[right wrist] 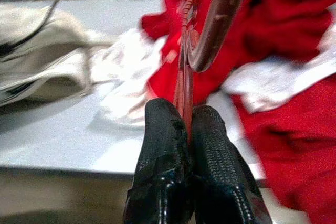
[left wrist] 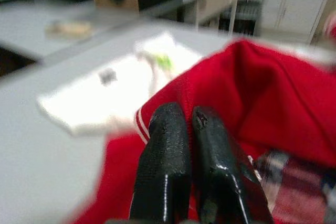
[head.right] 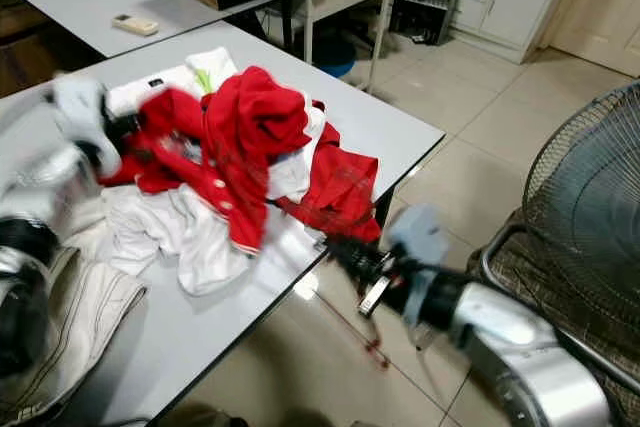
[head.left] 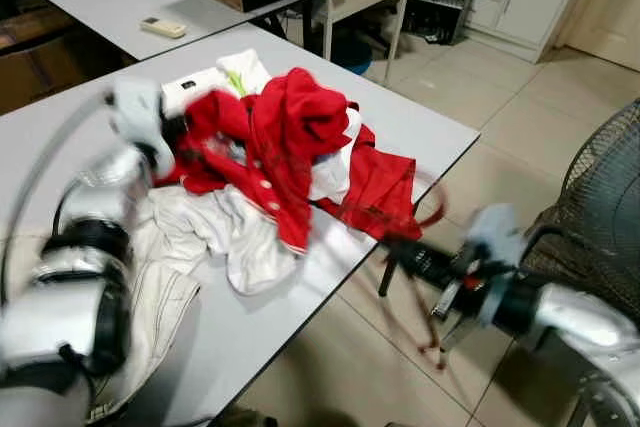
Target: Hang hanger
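The right gripper [right wrist: 190, 124] is pinching the dark red wire hanger [right wrist: 185, 85] right at the neck, fingers clamped tight on the twisted part with the hook curling up beyond them. In the head views that gripper is sitting just off the table's [head.left: 410, 122] near-right edge, out over the tiled floor [head.left: 480, 137], and the hanger's thin body is blurring around it — hard to say exactly how it's angled.

The left gripper [left wrist: 181, 129] is pressing its fingers together with no gap showing, right up against the red garment [head.left: 290, 137] near its striped cuff; I can't tell if it's actually pinching cloth. That red thing is lying in the middle of the table, heaped with white clothes [head.left: 235, 237] that are trailing toward the near edge.

Progress-wise I'd call this early going — hanger's in hand, so the pickup part looks done, but nothing is hanging anywhere yet, and I'm not spotting any rail or hook to put it on. A big fan [head.left: 600, 207] is standing close on the right, so swinging the hanger could snag it.
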Robot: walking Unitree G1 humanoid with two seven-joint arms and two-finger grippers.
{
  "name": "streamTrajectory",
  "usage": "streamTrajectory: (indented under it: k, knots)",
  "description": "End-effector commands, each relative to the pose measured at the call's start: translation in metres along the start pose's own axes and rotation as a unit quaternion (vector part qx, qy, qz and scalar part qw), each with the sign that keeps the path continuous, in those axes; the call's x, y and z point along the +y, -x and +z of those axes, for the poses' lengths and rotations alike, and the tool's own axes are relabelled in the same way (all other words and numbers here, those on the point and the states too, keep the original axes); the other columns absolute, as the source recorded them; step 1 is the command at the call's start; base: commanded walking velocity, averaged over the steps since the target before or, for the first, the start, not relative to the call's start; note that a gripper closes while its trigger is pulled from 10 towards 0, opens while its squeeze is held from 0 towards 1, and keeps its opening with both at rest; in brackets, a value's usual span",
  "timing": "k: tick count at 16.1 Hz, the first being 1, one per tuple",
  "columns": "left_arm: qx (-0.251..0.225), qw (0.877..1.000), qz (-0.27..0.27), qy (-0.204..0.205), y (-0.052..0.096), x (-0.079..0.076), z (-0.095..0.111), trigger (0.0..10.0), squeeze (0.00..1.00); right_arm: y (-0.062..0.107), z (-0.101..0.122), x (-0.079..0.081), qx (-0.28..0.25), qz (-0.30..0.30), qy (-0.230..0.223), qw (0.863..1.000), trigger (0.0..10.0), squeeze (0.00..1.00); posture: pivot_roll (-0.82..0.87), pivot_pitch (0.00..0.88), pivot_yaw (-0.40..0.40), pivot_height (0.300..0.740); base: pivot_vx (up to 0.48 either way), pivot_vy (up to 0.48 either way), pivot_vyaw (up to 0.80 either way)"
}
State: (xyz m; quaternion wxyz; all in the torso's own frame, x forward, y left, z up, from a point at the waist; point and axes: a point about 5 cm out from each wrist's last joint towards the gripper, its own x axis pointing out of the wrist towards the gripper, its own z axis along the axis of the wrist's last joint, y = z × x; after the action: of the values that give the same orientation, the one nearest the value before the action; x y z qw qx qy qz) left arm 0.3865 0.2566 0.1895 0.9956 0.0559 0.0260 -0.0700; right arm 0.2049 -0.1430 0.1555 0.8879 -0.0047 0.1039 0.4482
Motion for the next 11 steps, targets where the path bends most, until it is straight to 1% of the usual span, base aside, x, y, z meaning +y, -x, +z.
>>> streamTrajectory:
  k: [1, 2, 3, 4, 5, 6, 7, 8, 9, 10, 11]
  knots:
    - [-0.066, 0.997, -0.029, -0.03, -0.001, 0.005, 0.04, 0.0, 0.0, -0.003, -0.005, 0.004, 0.018, 0.015, -0.015, 1.0, 10.0, 0.0, -0.15, 0.0, 0.007, 0.74, 0.0, 0.0, 0.0]
    - [-0.094, 0.992, -0.056, -0.058, 0.002, 0.006, 0.061, 0.0, 0.0, -0.005, -0.01, 0.005, 0.032, 0.018, -0.024, 0.999, 10.0, 0.0, -0.15, 0.0, 0.005, 0.74, 0.0, 0.0, 0.0]
    - [-0.108, 0.987, -0.077, -0.085, 0.007, 0.006, 0.071, 0.0, 0.0, -0.007, -0.012, 0.003, 0.041, 0.015, -0.03, 0.999, 10.0, 0.0, -0.14, 0.0, 0.003, 0.74, 0.0, 0.0, 0.0]
    - [-0.114, 0.985, -0.086, -0.095, 0.008, 0.005, 0.074, 0.0, 0.0, -0.008, -0.013, 0.002, 0.044, 0.013, -0.03, 0.998, 10.0, 0.0, -0.14, 0.0, 0.002, 0.74, 0.0, 0.0, 0.0]
    - [-0.112, 0.977, -0.122, -0.138, 0.014, 0.003, 0.081, 0.0, 0.0, -0.011, -0.014, -0.005, 0.048, -0.005, -0.027, 0.998, 10.0, 0.0, -0.13, 0.0, 0.0, 0.74, 0.0, 0.0, 0.0]
    - [-0.101, 0.973, -0.132, -0.158, 0.016, 0.003, 0.081, 0.0, 0.0, -0.012, -0.014, -0.013, 0.05, -0.037, -0.027, 0.998, 10.0, 0.0, -0.12, 0.0, -0.001, 0.74, 0.0, 0.0, 0.0]
    - [-0.091, 0.969, -0.132, -0.188, 0.018, 0.005, 0.081, 0.0, 0.0, -0.013, -0.012, -0.024, 0.042, -0.081, -0.02, 0.996, 10.0, 0.0, -0.12, 0.0, 0.0, 0.74, 0.0, 0.0, 0.0]
    - [-0.073, 0.964, -0.13, -0.22, 0.023, 0.009, 0.08, 0.0, 0.0, -0.011, -0.004, -0.04, 0.013, -0.132, -0.014, 0.991, 10.0, 0.0, -0.12, 0.0, 0.003, 0.74, 0.0, 0.0, 0.0]
    - [-0.058, 0.959, -0.127, -0.245, 0.027, 0.013, 0.079, 0.0, 0.0, -0.009, 0.004, -0.049, -0.012, -0.155, -0.015, 0.988, 10.0, 0.0, -0.12, 0.0, 0.003, 0.74, 0.0, 0.0, 0.0]
    - [-0.042, 0.956, -0.107, -0.27, 0.032, 0.023, 0.081, 0.0, 0.0, -0.005, 0.015, -0.06, -0.037, -0.174, -0.016, 0.984, 10.0, 0.0, -0.12, 0.0, 0.004, 0.74, 0.0, 0.0, 0.0]
    - [-0.037, 0.955, -0.097, -0.276, 0.034, 0.028, 0.082, 0.0, 0.0, -0.003, 0.019, -0.065, -0.045, -0.184, -0.015, 0.982, 10.0, 0.0, -0.12, 0.0, 0.004, 0.74, 0.0, 0.0, 0.0]
